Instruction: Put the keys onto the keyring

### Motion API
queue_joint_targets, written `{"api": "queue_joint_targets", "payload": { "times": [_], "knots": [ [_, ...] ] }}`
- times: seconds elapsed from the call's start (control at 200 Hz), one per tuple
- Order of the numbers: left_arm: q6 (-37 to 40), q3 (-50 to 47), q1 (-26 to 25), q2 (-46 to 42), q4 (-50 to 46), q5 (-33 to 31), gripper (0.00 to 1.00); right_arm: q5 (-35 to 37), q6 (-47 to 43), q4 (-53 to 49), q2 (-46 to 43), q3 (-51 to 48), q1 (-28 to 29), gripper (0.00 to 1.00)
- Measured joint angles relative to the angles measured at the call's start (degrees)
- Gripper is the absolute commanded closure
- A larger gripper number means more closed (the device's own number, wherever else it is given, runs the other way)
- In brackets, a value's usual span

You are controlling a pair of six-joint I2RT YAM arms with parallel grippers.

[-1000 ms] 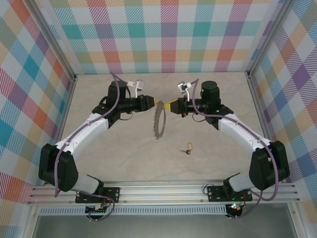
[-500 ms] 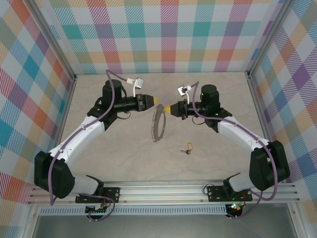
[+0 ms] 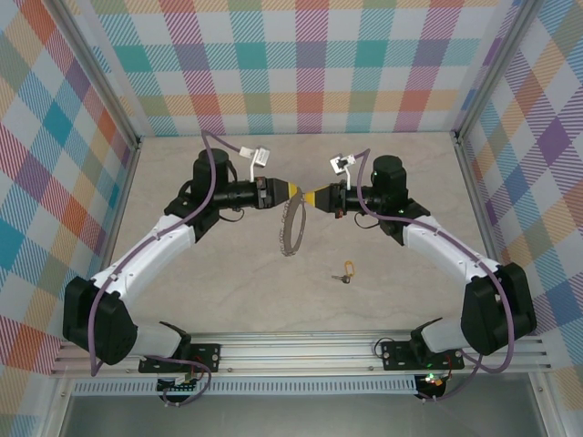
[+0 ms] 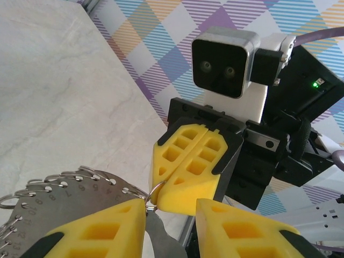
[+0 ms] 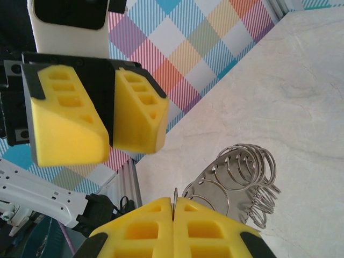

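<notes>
Currently, nearest the bases, the key (image 3: 343, 273) is lying loose on the table (image 3: 200, 300), well apart from both grippers and not yet on anything; it is too small to read its long axis with confidence. Farther out, the keyring (image 3: 291, 228) is hanging edge-on to the top camera, its long axis running from the fingertips back toward the bases. Farthest, the 2 grippers are meeting tip to tip at its far end. The right gripper (image 5: 173, 223) is clenching 1 thin wire loop of the keyring. The left gripper (image 4: 170, 228) is sitting released, fingers apart, with the ring's flat plate beyond them and not visibly pinched. Judgement: the key is lying toward the bases and to the right of the ring, on the right arm's side. That arm is occupied as holder, so the free left arm is looking like the 1 to fetch it, reaching down and across.
</notes>
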Motion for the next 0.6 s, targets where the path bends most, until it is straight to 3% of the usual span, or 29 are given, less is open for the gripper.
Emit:
{"api": "queue_joint_targets", "payload": {
  "times": [0.6],
  "knots": [
    [0.4, -0.1, -1.9, 1.8, 0.0, 0.2, 0.69, 0.1, 2.0, 0.8, 0.0, 0.0, 0.0, 1.0]
  ]
}}
